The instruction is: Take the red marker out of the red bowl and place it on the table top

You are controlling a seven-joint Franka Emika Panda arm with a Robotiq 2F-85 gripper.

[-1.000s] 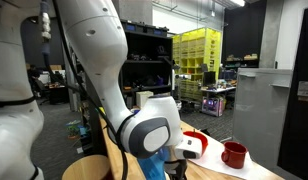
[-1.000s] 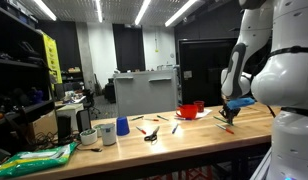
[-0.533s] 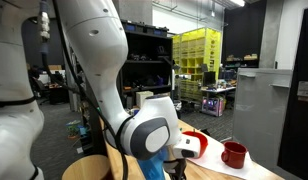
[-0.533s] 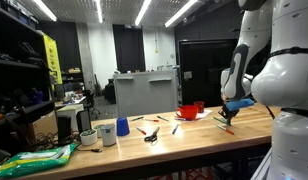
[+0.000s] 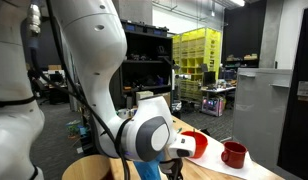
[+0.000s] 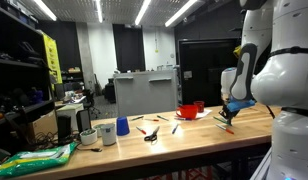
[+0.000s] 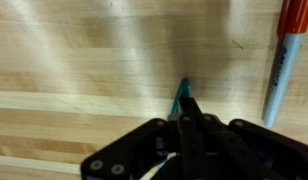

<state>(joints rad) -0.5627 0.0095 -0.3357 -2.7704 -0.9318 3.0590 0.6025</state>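
Note:
In the wrist view the red marker (image 7: 285, 58), with a red cap and a pale blue-grey barrel, lies flat on the light-wood table top (image 7: 84, 60), to the right of my gripper (image 7: 184, 108). The gripper's dark fingers are together, a short way above the wood. A thin teal piece sticks out at their tips; I cannot tell whether it is held. The marker is clear of the fingers. The red bowl shows in both exterior views (image 5: 198, 143) (image 6: 188, 112), apart from the gripper (image 6: 229, 114). The bowl's inside is hidden.
A red mug with a handle (image 5: 233, 154) stands beyond the bowl. Farther along the table are scissors and pens (image 6: 152, 131), a blue cup (image 6: 122, 127) and a white cup (image 6: 107, 133). My arm (image 5: 144, 130) blocks much of the table.
The arm has shifted slightly; the gripper stays low over the same part of the table. The bowl and mug have not moved.

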